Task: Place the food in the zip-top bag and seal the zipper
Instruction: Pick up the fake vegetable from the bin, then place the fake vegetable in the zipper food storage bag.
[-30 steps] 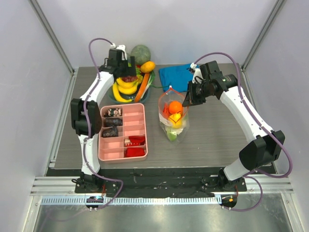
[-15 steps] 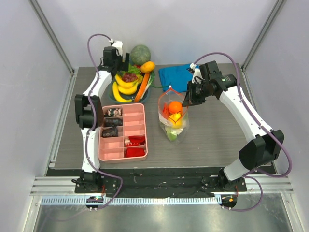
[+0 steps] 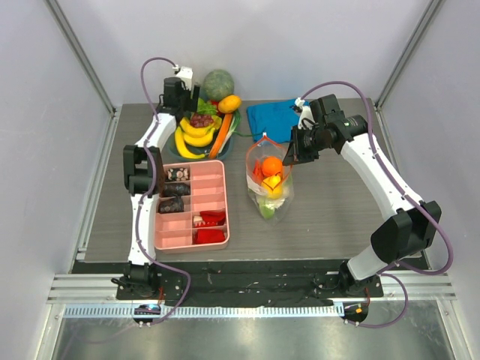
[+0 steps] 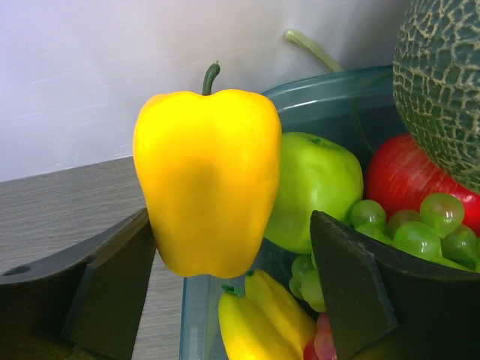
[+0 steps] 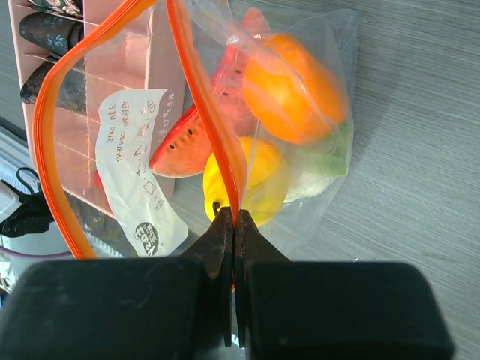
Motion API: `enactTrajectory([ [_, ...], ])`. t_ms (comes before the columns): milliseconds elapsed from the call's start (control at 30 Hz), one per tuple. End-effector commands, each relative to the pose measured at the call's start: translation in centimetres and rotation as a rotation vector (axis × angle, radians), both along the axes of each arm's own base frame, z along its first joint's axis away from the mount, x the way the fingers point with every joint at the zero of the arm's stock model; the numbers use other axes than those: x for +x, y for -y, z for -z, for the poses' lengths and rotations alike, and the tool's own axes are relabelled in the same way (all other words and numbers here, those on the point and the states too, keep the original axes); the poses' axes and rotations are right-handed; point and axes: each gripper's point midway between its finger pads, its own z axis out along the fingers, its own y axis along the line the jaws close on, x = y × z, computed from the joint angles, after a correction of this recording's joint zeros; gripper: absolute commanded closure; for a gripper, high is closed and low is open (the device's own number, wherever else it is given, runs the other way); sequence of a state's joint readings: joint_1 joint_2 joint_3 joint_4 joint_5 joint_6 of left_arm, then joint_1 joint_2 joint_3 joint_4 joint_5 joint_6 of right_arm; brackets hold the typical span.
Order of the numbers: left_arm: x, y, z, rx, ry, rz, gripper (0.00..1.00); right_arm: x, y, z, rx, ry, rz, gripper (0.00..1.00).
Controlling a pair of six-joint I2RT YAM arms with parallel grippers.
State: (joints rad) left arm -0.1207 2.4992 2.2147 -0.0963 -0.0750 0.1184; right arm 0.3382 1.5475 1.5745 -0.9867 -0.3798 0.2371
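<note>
Watching from the side: the right gripper is pinched tight on the zipper, right at one end of the orange-red strip, and the mouth of the zip-top bag gapes open. The bag sits about mid-worktop, just beside the right edge of the pink tray. Some of the food is already inside: an orange, a watermelon slice and a lemon, plus something pale and green underneath that I can't make out.

Over by the far edge, left of centre, the left gripper hangs at the teal tub with its fingers spread wide, a yellow pepper sitting between them, not squeezed. Behind it are a green apple, grapes and a netted melon. Bananas and a carrot lie on the tub's near side. A blue cloth lies at the far edge.
</note>
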Motion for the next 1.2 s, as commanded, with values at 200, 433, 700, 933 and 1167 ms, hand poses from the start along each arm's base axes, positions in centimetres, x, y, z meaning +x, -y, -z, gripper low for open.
enactTrajectory([
  [200, 0.7, -0.7, -6.9, -0.008, 0.162, -0.014, 0.54, 1.0, -0.3, -0.6, 0.006, 0.045, -0.003, 0.99],
  [433, -5.9, 1.4, -17.0, -0.165, 0.231, 0.075, 0.62, 1.2, -0.2, -0.9, 0.003, 0.061, -0.001, 0.99],
  [700, -22.0, 12.1, -23.4, -0.366, 0.116, 0.447, 0.61, 1.0, 0.1, -0.8, -0.015, 0.068, -0.001, 0.99],
  [933, -34.8, 21.9, -24.1, -0.524, -0.113, 0.704, 0.59, 1.4, 0.2, -1.1, -0.017, 0.085, 0.005, 0.99],
  [1167, -39.8, 27.2, -19.4, -0.541, -0.339, 0.759, 0.58, 1.6, 0.1, -1.7, -0.007, 0.101, 0.017, 0.99],
])
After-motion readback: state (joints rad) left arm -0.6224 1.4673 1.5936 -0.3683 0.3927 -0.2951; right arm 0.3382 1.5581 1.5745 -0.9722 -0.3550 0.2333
